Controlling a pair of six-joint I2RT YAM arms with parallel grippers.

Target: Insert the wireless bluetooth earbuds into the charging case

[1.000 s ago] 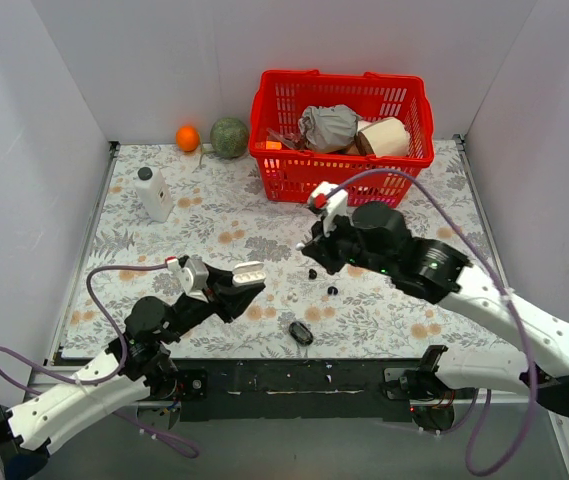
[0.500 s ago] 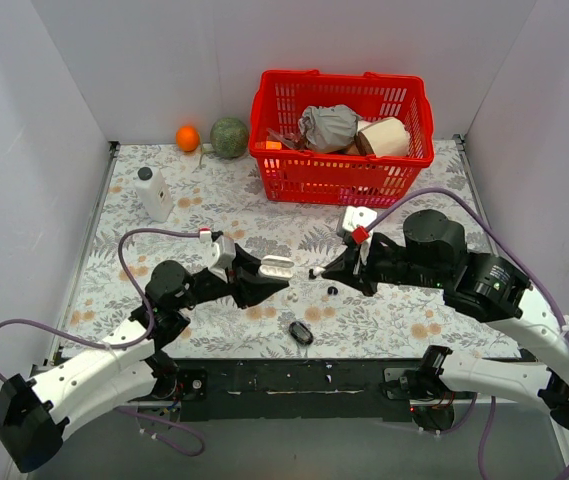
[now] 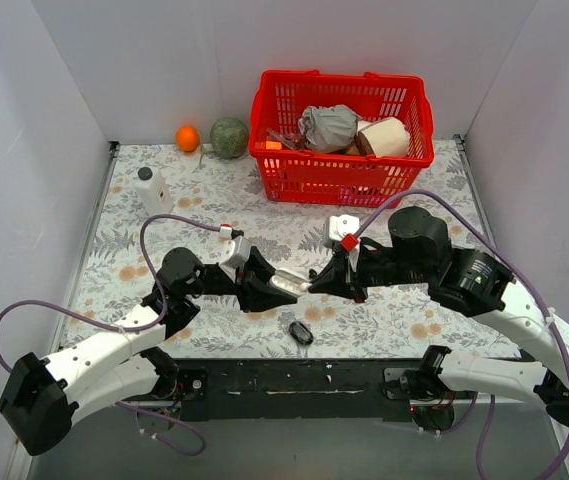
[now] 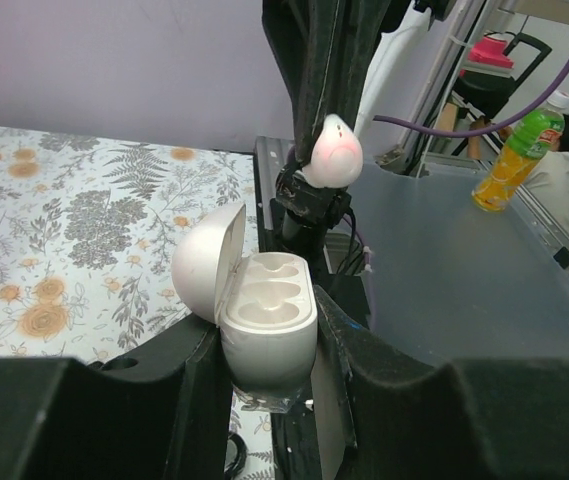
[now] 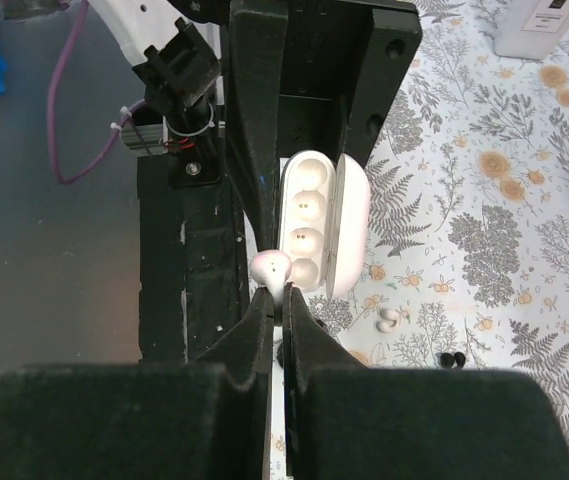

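Observation:
My left gripper (image 4: 269, 375) is shut on the white charging case (image 4: 269, 320), held up with its lid (image 4: 209, 262) swung open to the left and its wells bare. My right gripper (image 5: 280, 300) is shut on the stem of a white earbud (image 5: 272, 267), poised at the near end of the open case (image 5: 319, 220). From the left wrist, that earbud (image 4: 336, 152) hangs just beyond the case. In the top view the two grippers meet at the case (image 3: 284, 283) above the table's near middle. A second white earbud (image 5: 389, 319) lies on the floral cloth, beside two tiny black bits (image 5: 451, 358).
A black oval object (image 3: 301, 332) lies near the front edge below the grippers. A red basket (image 3: 339, 172) with wrapped items stands at the back. A white bottle (image 3: 153, 193), an orange (image 3: 187, 137) and a green ball (image 3: 229, 137) sit at the back left.
The left arm has carried the case rightward toward the middle. The right arm has swung toward the front, bringing its fingertips up against the case.

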